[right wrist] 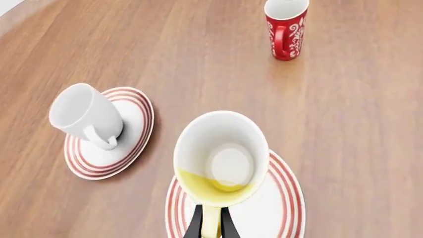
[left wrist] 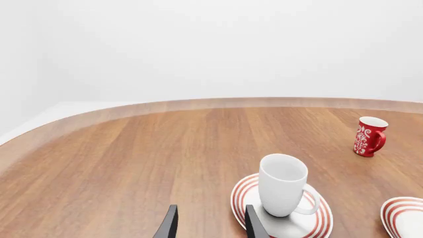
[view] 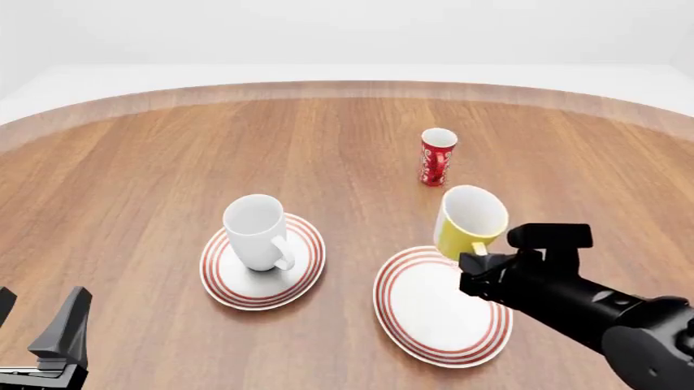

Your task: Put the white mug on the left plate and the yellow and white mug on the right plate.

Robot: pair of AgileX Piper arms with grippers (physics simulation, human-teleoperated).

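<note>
The white mug (view: 258, 231) stands upright on the left plate (view: 233, 286), handle toward the near right. My left gripper (view: 41, 309) is open and empty at the table's near left, well clear of the mug; in its own view the white mug (left wrist: 283, 184) and the left plate (left wrist: 310, 223) lie beyond its fingers (left wrist: 168, 224). My right gripper (view: 483, 258) is shut on the handle of the yellow and white mug (view: 472, 221), which hangs tilted over the far edge of the right plate (view: 434, 313). In the right wrist view the yellow and white mug (right wrist: 221, 158) shows its white inside above the right plate (right wrist: 281, 208).
A red cup (view: 438, 157) with white swirls stands upright behind the right plate, toward the far middle of the wooden table. It shows as the red cup (right wrist: 286, 29) and the red cup (left wrist: 369, 136) in the wrist views. The table's curved far edge (view: 347, 88) runs across the back.
</note>
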